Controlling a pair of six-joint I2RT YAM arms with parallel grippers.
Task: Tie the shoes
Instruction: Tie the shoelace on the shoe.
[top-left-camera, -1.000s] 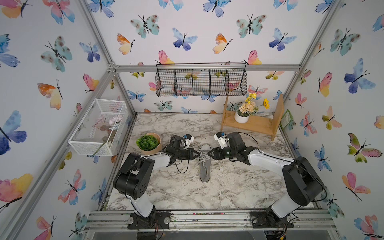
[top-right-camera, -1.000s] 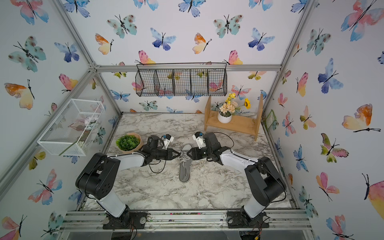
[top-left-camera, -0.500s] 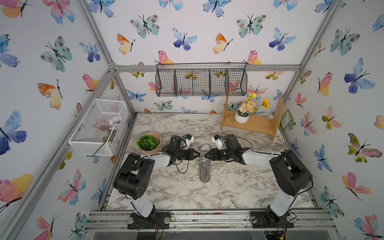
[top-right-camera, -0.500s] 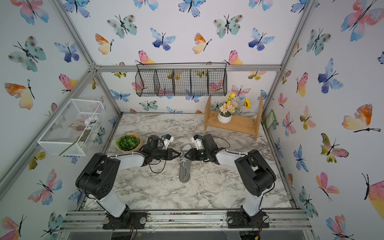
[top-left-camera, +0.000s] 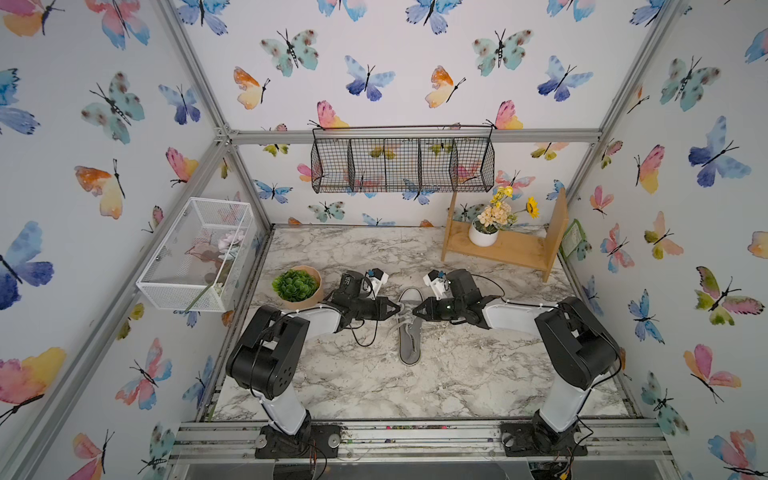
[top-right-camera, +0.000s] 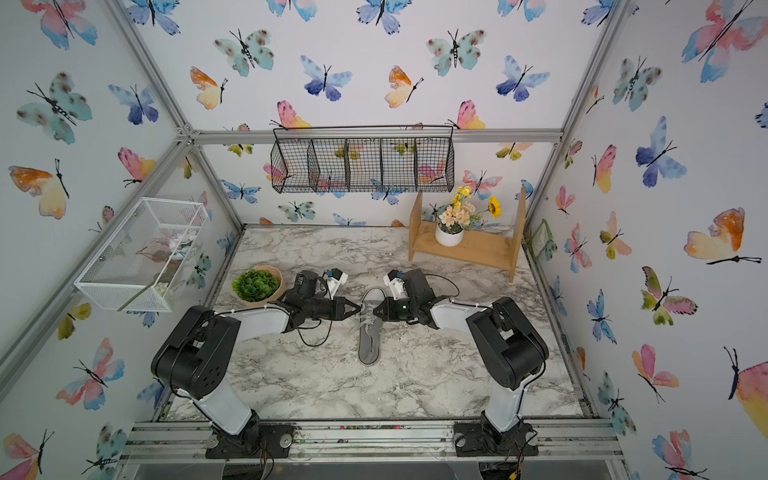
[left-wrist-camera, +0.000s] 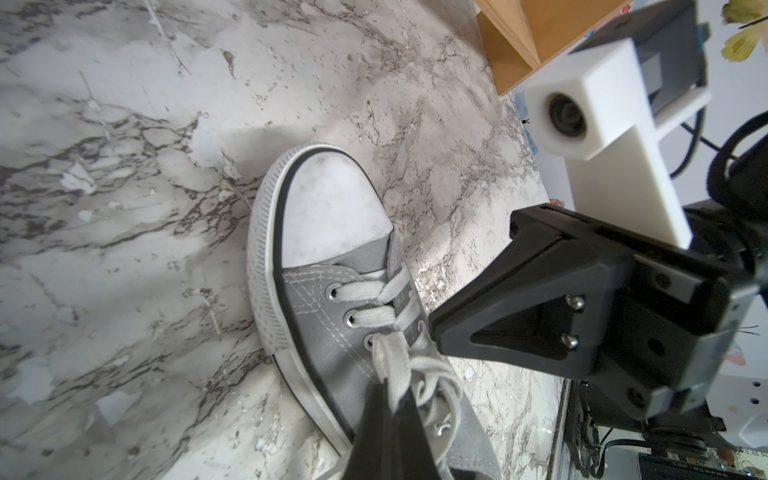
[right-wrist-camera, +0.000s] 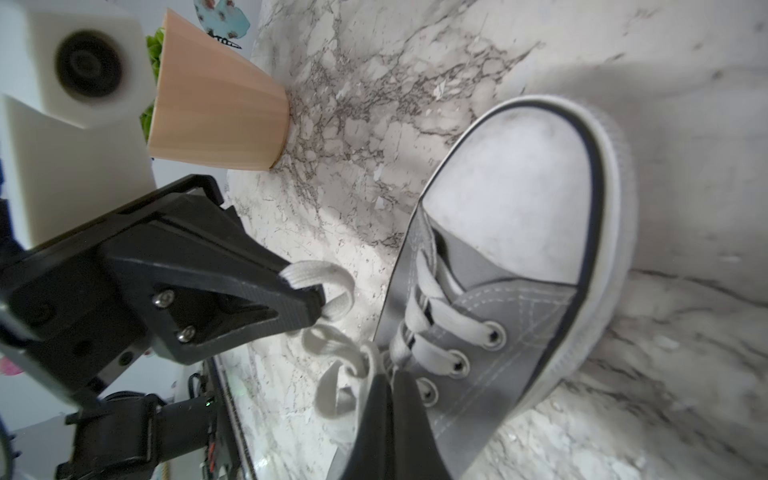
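Observation:
The grey shoe (top-left-camera: 409, 345) with white toe cap (left-wrist-camera: 332, 199) lies mid-table, toe toward the back wall, in both top views (top-right-camera: 368, 345). Its white laces (top-left-camera: 403, 322) bunch over the tongue. My left gripper (top-left-camera: 397, 309) reaches in from the left, shut on a lace loop (right-wrist-camera: 328, 282); the left wrist view shows lace pinched at its tips (left-wrist-camera: 392, 392). Opposite it, my right gripper (top-left-camera: 415, 311) comes from the right, shut on another lace strand (right-wrist-camera: 390, 376). The two gripper tips nearly meet above the eyelets (right-wrist-camera: 457, 365).
A potted green plant (top-left-camera: 297, 286) stands just behind my left arm. A wooden shelf (top-left-camera: 503, 249) with a flower vase (top-left-camera: 482, 237) sits back right. A black wire basket (top-left-camera: 401, 160) hangs on the back wall; a white mesh box (top-left-camera: 195, 253) on the left wall.
My right gripper stayed at the laces, shifting only a little. The left gripper stayed shut on its loop, unmoved.

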